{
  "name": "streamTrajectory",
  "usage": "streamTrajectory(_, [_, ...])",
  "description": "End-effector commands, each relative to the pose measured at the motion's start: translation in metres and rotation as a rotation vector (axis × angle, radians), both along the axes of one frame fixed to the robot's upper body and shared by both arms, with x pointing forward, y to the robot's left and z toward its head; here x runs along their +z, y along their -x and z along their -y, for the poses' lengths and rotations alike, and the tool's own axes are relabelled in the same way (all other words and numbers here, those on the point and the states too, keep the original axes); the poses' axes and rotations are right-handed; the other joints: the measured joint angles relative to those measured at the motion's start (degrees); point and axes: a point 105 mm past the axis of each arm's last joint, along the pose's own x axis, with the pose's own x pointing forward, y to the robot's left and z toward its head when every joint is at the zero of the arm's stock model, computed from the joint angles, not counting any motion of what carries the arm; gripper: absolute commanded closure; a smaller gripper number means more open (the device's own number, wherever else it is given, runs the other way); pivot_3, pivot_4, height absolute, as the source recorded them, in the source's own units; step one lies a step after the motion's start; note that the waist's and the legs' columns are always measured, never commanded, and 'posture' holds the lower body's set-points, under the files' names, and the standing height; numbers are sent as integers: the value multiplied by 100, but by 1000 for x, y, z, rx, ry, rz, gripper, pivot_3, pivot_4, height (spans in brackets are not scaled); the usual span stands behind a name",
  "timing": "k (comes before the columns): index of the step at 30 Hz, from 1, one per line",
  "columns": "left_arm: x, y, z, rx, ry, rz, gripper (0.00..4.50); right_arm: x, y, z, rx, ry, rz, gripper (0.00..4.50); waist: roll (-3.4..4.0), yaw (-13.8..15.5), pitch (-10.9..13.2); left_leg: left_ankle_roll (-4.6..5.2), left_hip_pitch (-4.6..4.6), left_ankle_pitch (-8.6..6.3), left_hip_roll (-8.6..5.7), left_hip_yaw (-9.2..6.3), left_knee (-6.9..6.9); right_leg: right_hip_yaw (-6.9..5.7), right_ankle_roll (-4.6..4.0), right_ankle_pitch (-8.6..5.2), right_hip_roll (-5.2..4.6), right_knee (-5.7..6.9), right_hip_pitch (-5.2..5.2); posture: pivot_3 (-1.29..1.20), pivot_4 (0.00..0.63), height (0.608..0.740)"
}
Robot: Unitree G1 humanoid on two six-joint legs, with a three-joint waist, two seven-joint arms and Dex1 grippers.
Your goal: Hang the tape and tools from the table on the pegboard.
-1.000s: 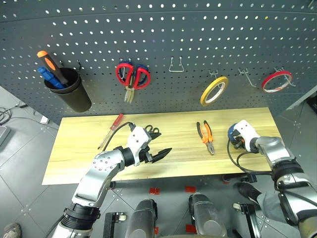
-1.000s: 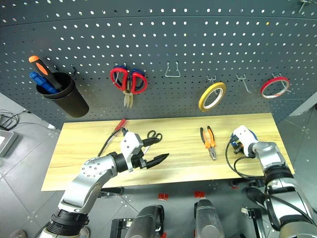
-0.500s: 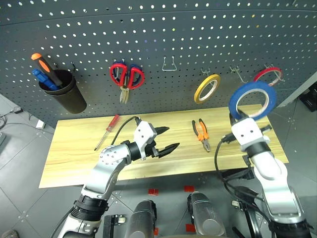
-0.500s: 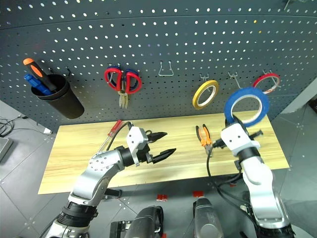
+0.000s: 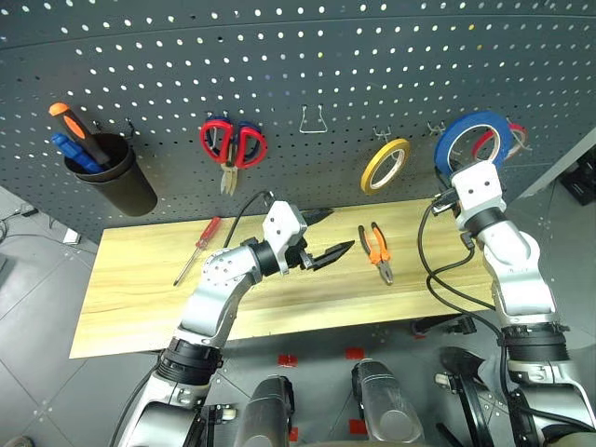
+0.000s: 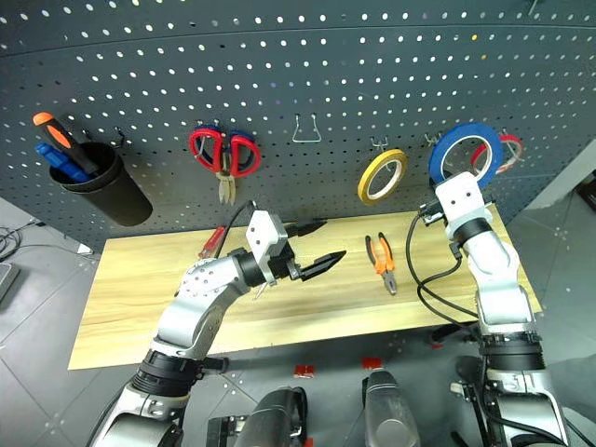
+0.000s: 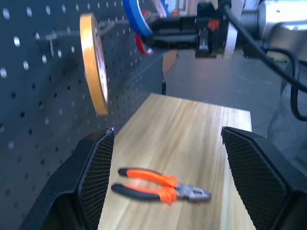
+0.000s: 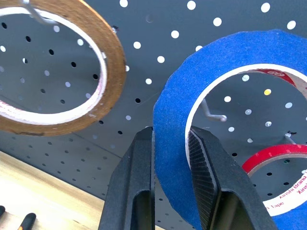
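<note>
One right pincer (image 8: 170, 177) is clamping the blue tape (image 8: 216, 72) near a pegboard hook (image 8: 213, 112); left pincer (image 7: 165, 158) is gaping above pliers (image 7: 163, 184).

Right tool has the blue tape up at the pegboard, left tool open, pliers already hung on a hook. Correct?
Not quite: the pliers lie on the table, not on a hook, as the left eye view shows. The rest holds: the right tool grips the blue tape up by the pegboard, and the left tool is open.
</note>
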Motion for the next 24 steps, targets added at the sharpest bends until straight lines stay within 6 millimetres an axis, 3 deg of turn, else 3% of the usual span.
streamTrajectory(1, [17, -1, -1, 11, 56, 41, 747, 10, 1, -3, 54, -19, 25, 3813, 0, -4, 0, 0, -1, 0, 0, 0, 0, 0, 0, 0, 0, -1, 0, -254, 214, 740])
streamTrajectory(6, [25, -2, 0, 20, 108, 31, 747, -4, 3, -17, 137, -53, -38, 3813, 0, -8, 0, 0, -1, 1, 1, 2, 3, 2, 1, 0, -3, 2, 0, -256, 211, 740])
streamTrajectory(12, [28, -3, 1, 24, 115, 30, 747, -10, 9, -25, 166, -48, -71, 1900, 0, -1, -1, -1, -1, 1, 1, 1, 4, 2, 1, 0, -3, 2, 0, -249, 213, 740])
streamTrajectory(18, [5, 0, -10, 48, 15, -7, 747, -38, 32, -38, 172, -122, -275, 14, 4, 8, -6, -1, -1, 1, 4, -2, 4, 1, 1, 0, -3, 3, 0, -242, 217, 740])
streamTrajectory(24, [-31, 8, -37, 52, -168, -84, 747, -69, 63, -76, 191, -214, -521, 14, 5, 0, -9, 0, -3, 1, 4, -3, 2, 7, 0, 0, 1, 9, -9, -252, 227, 740])
